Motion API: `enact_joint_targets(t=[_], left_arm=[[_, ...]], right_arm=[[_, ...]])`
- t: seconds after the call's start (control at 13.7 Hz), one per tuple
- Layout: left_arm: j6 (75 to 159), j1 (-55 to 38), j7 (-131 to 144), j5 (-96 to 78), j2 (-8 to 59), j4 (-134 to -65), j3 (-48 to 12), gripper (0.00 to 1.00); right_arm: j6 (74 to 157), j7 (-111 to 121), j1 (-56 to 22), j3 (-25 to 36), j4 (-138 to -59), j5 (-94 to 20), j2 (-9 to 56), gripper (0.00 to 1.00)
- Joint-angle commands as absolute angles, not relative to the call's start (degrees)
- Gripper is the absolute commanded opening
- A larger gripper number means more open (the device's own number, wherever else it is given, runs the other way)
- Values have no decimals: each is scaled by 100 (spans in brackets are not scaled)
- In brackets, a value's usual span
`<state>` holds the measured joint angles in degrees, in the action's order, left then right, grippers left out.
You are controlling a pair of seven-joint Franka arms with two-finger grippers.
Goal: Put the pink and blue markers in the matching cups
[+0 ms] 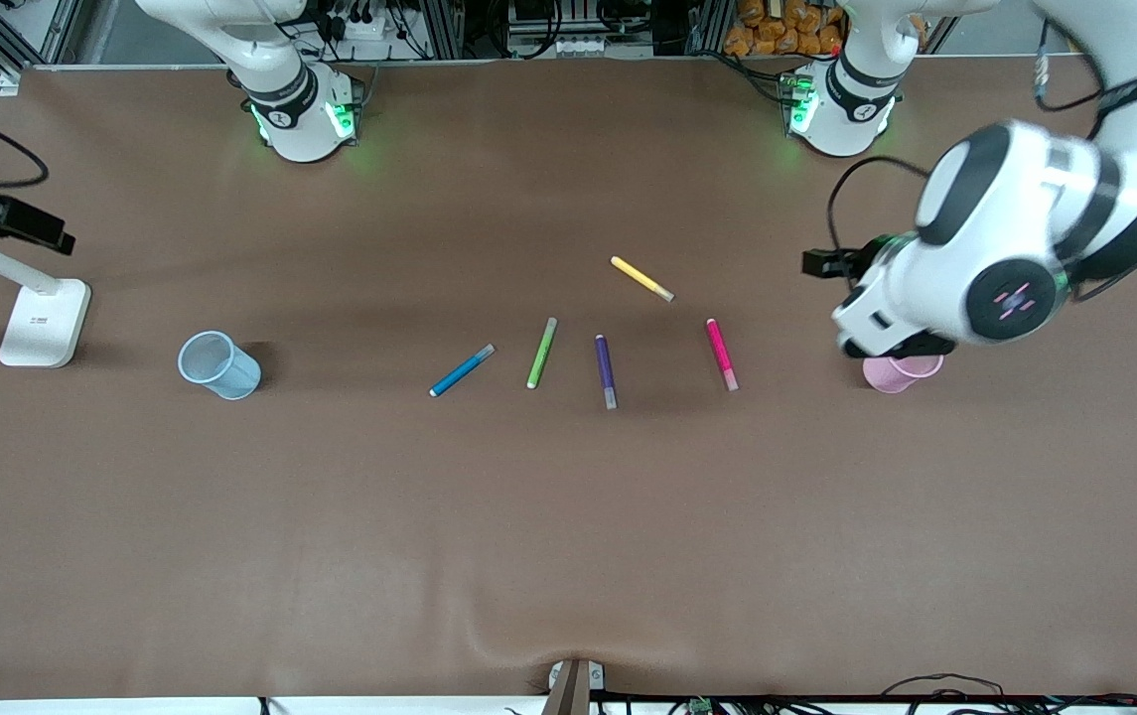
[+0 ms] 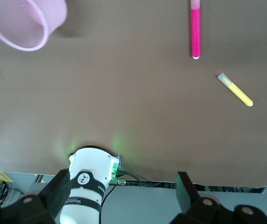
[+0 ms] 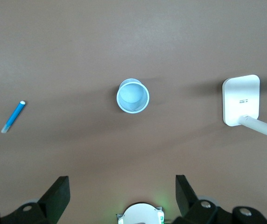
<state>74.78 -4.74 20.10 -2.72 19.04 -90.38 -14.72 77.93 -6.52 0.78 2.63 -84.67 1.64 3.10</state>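
The pink marker (image 1: 722,354) lies flat on the brown table between the purple pen and the pale pink cup (image 1: 901,372); both also show in the left wrist view, marker (image 2: 195,30) and cup (image 2: 24,23). The blue marker (image 1: 462,370) lies nearer the right arm's end, apart from the pale blue cup (image 1: 218,364). My left gripper (image 2: 122,186) is open and empty, up in the air over the pink cup. My right gripper (image 3: 122,189) is open and empty, high over the blue cup (image 3: 133,95), with the blue marker (image 3: 13,116) off to one side.
A lime green pen (image 1: 541,353) and a dark purple pen (image 1: 606,370) lie between the two markers. A yellow pen (image 1: 641,278) lies farther from the front camera. A white stand (image 1: 42,323) with a white pole is at the right arm's end.
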Motion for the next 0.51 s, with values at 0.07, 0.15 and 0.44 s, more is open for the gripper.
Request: enact_joint_targets(t=[0.07,0.15,0.44], left_arm=[[7365,-685,2118,-325,2574,-8447,-1477,100],[7383,-694,2118,-334,2697,-8403,-1477,100],[7506,-703,2127,-352,2944,-8394,-1476,100]], right_arm=[[7699,-668,70,229,-8218,308,483,100],[7699,-668,70,229,-8218,308,492,100],[7682,-677,70,229,-8226,308,536,100]])
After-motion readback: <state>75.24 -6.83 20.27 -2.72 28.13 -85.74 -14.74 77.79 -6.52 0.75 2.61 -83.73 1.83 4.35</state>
